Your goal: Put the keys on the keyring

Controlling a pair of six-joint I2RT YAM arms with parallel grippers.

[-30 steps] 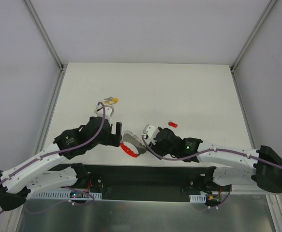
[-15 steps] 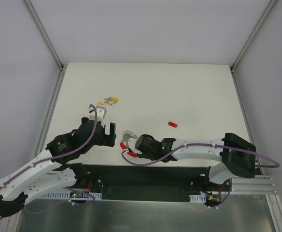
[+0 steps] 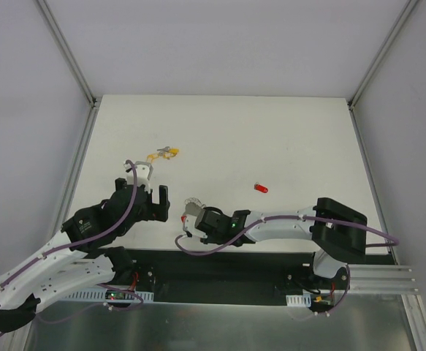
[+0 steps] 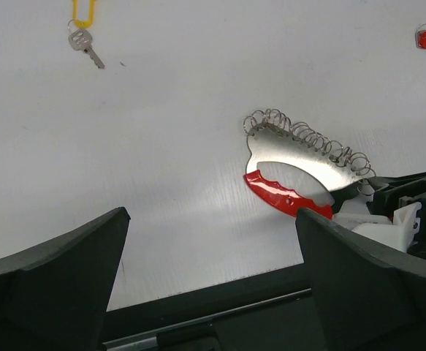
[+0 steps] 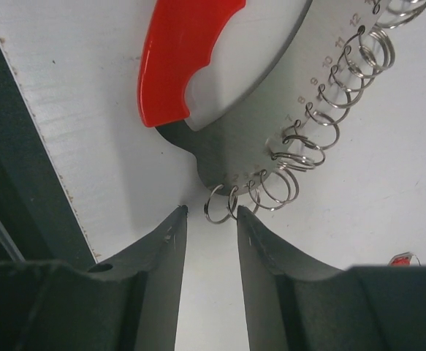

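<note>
White table (image 3: 271, 131), and the palm-sized keyring (image 4: 300, 155) of red plastic crescent and silvery coil lies by its near edge. The right gripper (image 5: 209, 216) has narrowed at the coil's end, presumably to steady it, though I cannot tell if it grips. The left gripper (image 4: 211, 213) gapes empty.

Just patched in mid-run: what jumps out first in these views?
The keyring, a red grip on a metal plate fringed with wire loops, lies at the near edge of the table. The right end effector sits at its end, jaws narrowly apart with the last loops at their tips, while the left end effector hangs wide open nearby. A key on a yellow tag lies farther back.
</note>
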